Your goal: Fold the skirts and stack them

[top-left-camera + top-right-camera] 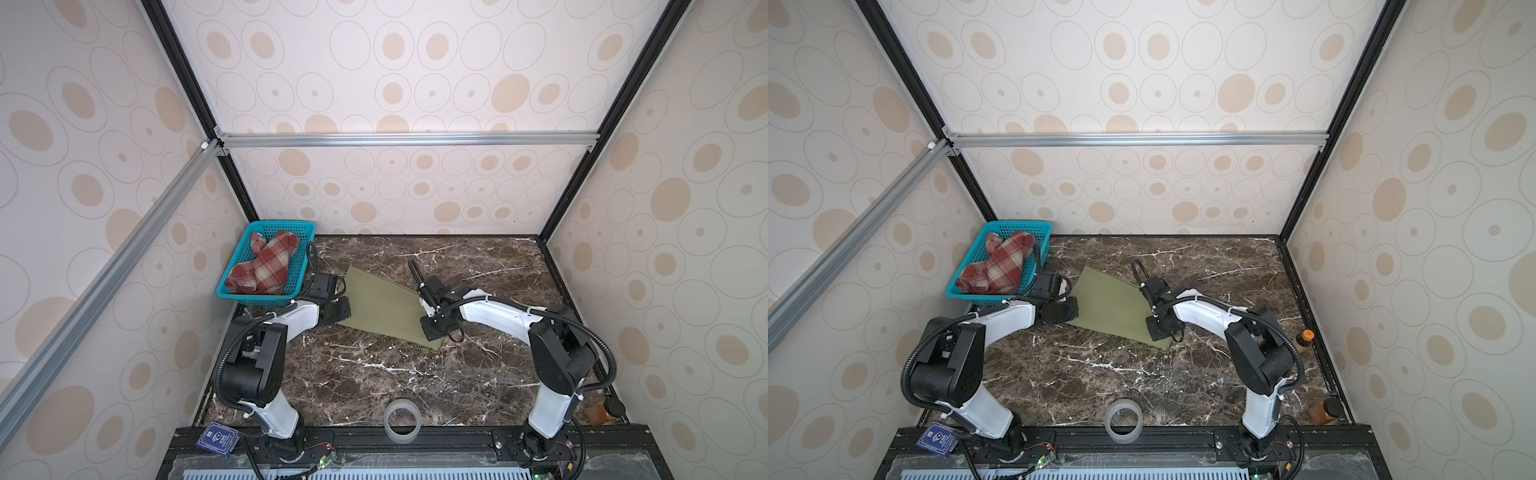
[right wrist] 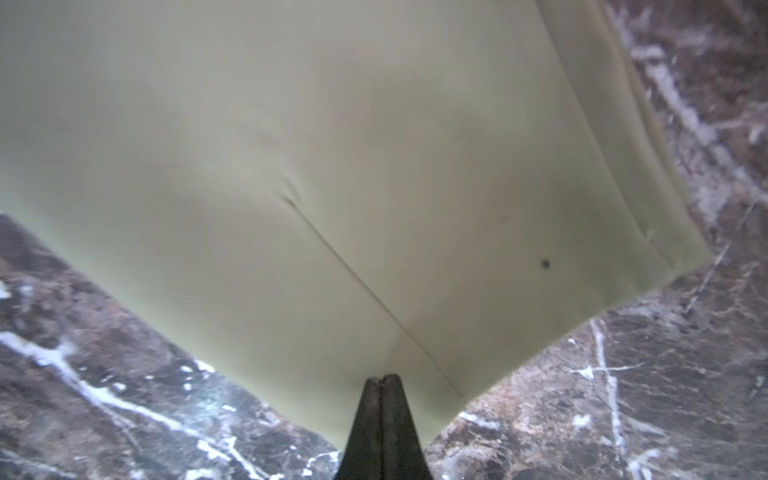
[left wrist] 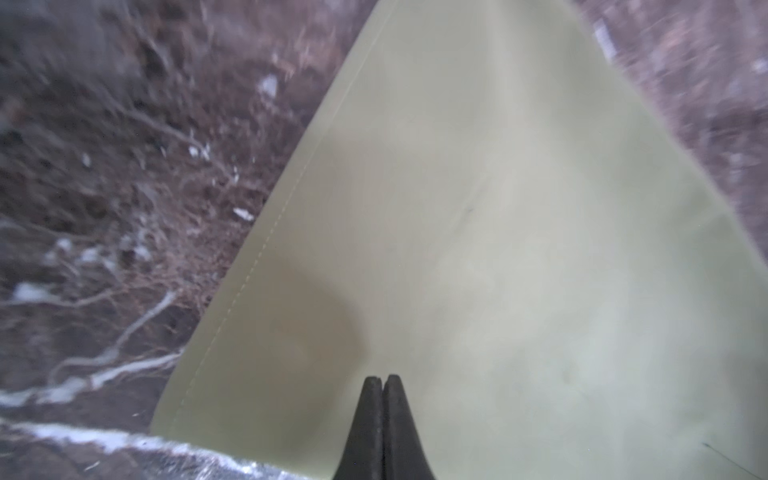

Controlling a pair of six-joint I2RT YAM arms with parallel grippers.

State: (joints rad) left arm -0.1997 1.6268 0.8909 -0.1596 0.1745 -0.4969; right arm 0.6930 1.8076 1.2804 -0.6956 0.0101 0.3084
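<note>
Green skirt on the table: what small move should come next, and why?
Probably raise both tools slightly together. The left tool and right tool look shut on the olive-green skirt, which lies spread flat, not yet folded; lifting its pinched edge would start the fold.

Legible text, brands, numbers: none can be read.
Only marked item: blue card (image 1: 217,439) (image 1: 937,439), in both top views, well to the near side of the left claw (image 1: 343,311), by that arm's base. It bears a white emblem and print too small to read.
</note>
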